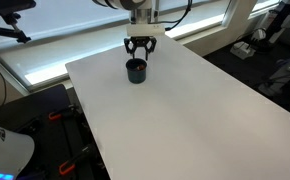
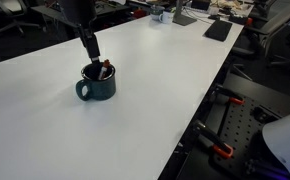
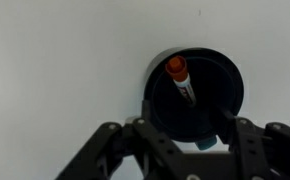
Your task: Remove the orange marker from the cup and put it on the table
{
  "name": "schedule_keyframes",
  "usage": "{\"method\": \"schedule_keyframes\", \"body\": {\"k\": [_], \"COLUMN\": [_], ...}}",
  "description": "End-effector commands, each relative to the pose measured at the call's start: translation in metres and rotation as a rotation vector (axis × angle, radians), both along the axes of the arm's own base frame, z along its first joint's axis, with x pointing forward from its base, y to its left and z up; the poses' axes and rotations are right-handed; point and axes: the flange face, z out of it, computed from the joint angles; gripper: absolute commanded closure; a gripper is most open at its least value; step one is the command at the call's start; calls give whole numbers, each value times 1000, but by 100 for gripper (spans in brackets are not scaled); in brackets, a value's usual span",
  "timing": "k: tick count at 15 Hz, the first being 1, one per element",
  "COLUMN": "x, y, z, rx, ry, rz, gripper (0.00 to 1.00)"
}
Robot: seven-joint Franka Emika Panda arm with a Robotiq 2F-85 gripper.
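I have the claw [image 3: 190, 128] right over the cup [image 3: 193, 95], fingers [image 3: 145, 130] spread apart and closed on nothing. In the wrist view one finger sits at each side of the cup's mouth. The tips have not dipped below the rim.

The orange marker [image 3: 181, 80] stands inside the cup, leaning, with its orange cap up near the rim.

In an exterior view the cup [image 2: 97, 85] shows a handle on its side, and the claw [image 2: 93, 58] comes down just beside the marker [image 2: 105, 70]. The cup's rim and the marker are both close to the fingers.

The white counter [image 1: 185, 110] is bare around the cup [image 1: 136, 70]. A flat black item [image 2: 217, 30] lies well away at the far end. A black stand with orange clamps [image 2: 220, 150] sits off the counter's edge.
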Motion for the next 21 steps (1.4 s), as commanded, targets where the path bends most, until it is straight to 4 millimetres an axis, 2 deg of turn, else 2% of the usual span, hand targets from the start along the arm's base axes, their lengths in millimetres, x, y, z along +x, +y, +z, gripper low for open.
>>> {"method": "schedule_keyframes", "body": {"k": [1,5,7,8,9,11,14,15,17,19,20,21], "x": [6,4,1,1,1,0,-2,-2,0,2,4,6], "y": [1,-1,0,1,1,2,0,-1,-2,-2,-2,-1], "z": [-5,-17,-23,-24,-25,-26,-30,-31,-29,-26,-17,3], "rx": [-53,-87,-98,-103,-109,-124,-143,-142,-143,-146,-140,-114], "ry": [41,87,107,115,121,128,153,159,166,171,160,145], "rz": [-27,-37,-36,-35,-35,-38,-51,-51,-55,-61,-65,-69], "gripper": [35,38,45,45,65,73,96,100,95,95,95,95]}}
